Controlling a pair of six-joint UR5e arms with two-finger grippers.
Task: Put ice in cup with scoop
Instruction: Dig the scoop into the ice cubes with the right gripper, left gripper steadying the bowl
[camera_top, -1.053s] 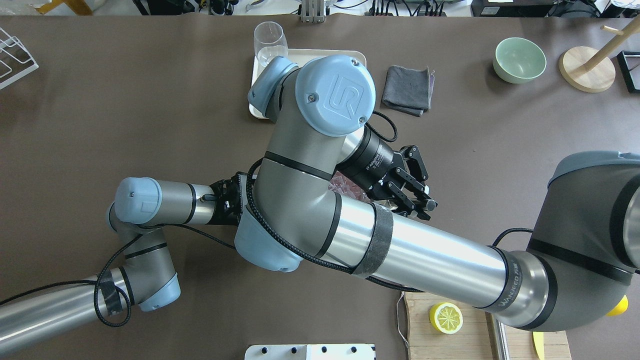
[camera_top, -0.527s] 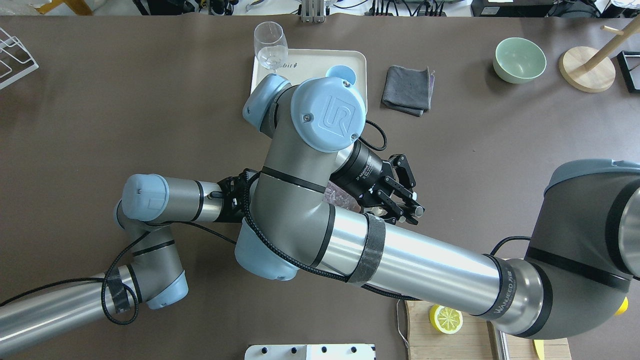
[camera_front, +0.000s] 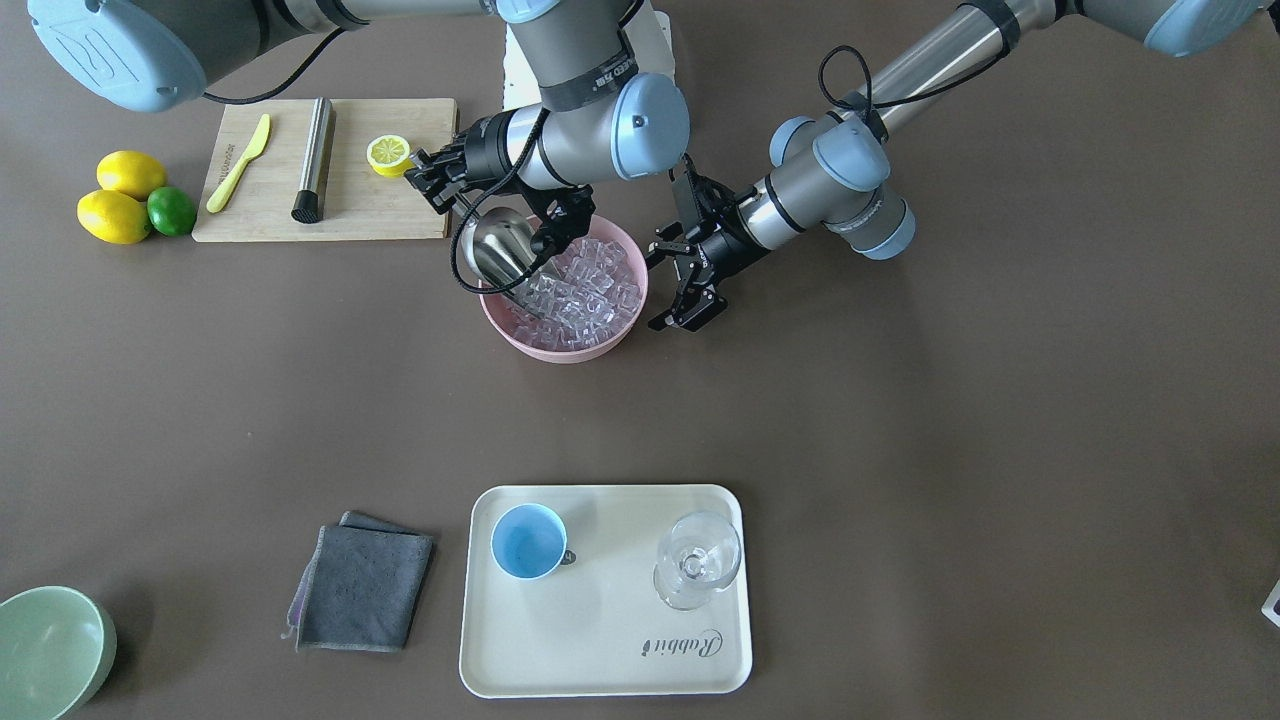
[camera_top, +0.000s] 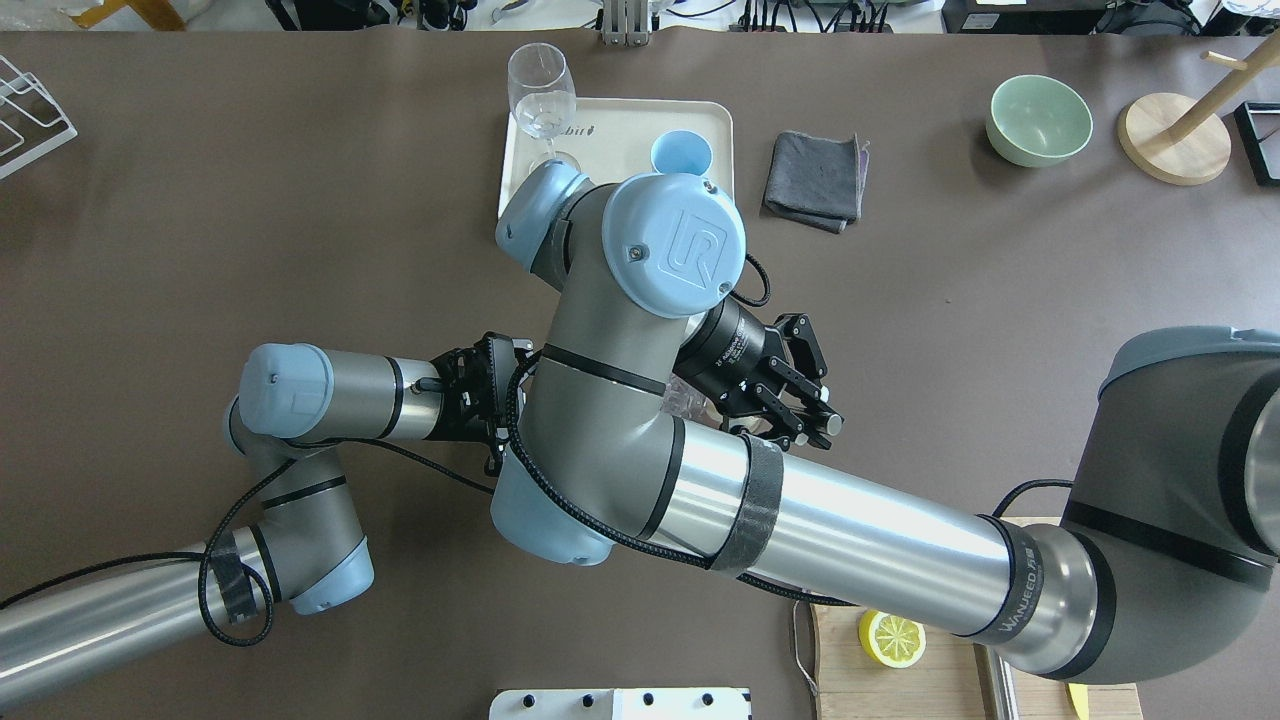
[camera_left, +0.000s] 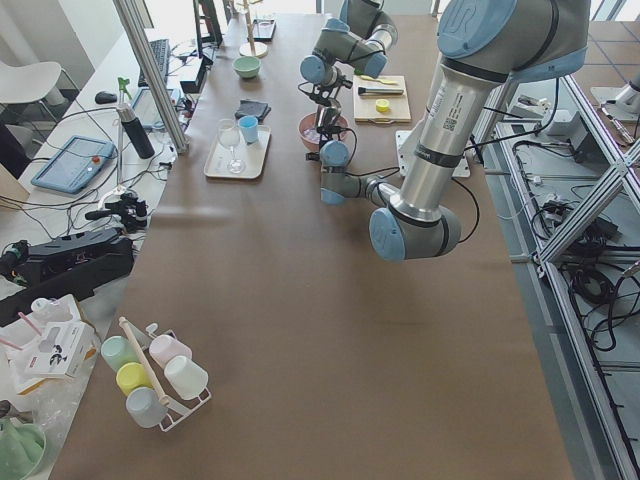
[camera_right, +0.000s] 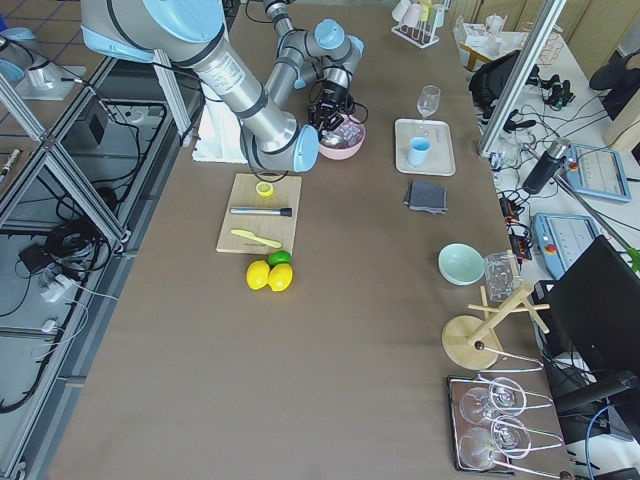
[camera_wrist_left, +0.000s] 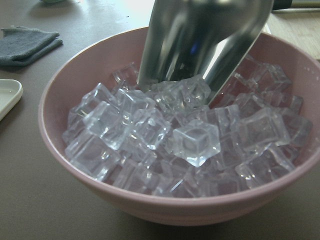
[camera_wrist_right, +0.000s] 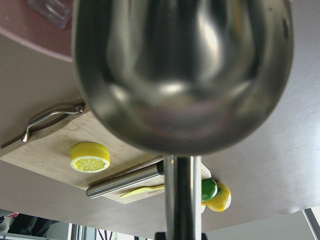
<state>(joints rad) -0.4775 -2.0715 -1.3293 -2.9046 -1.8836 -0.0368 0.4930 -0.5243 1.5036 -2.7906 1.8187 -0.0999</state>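
Note:
The steel scoop (camera_front: 500, 255) stands tilted with its mouth down in the ice (camera_front: 588, 285), which fills a pink bowl (camera_front: 560, 352). My right gripper (camera_front: 440, 178) is shut on the scoop's handle; it also shows in the overhead view (camera_top: 822, 420). The left wrist view shows the scoop (camera_wrist_left: 200, 40) pressed into the ice cubes (camera_wrist_left: 190, 142). The right wrist view shows the scoop's back (camera_wrist_right: 180, 65). My left gripper (camera_front: 672, 292) is open beside the bowl's rim, and I cannot tell if it touches. The light-blue cup (camera_front: 528, 541) stands empty on a cream tray (camera_front: 600, 650).
A clear stemmed glass (camera_front: 697, 560) stands on the tray. A grey cloth (camera_front: 365, 585) and a pale green bowl (camera_front: 45, 650) lie beside the tray. A cutting board (camera_front: 400, 215) behind the pink bowl holds a lemon half, a yellow knife and a steel rod.
My right arm has shifted back toward me and uncovered the cup on the tray. Its gripper has moved a little left and closer. My left arm has edged right.

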